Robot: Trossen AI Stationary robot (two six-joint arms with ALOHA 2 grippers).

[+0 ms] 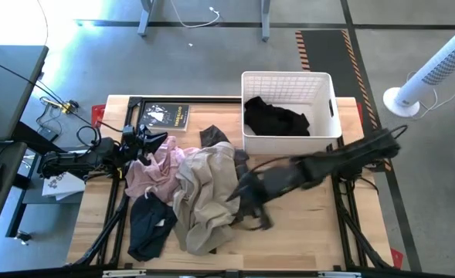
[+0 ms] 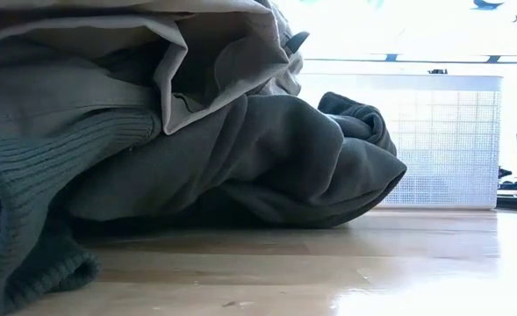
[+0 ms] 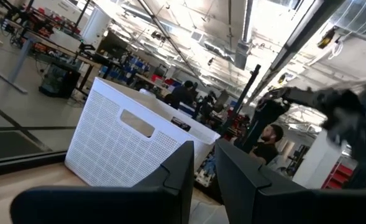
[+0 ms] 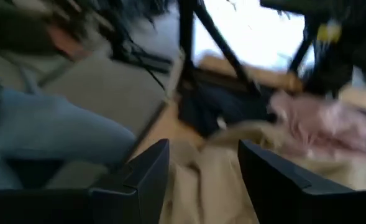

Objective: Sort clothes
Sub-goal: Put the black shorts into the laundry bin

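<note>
From above, your right gripper (image 1: 242, 189) sits at the beige garment (image 1: 208, 193), nearer the pile than the left gripper (image 1: 138, 143) by the pink one (image 1: 154, 170). Right wrist: jaws part-open, empty, beige cloth (image 4: 201, 180) directly ahead. Left wrist: jaws narrow, holding nothing, facing the basket (image 3: 127, 146).
</note>
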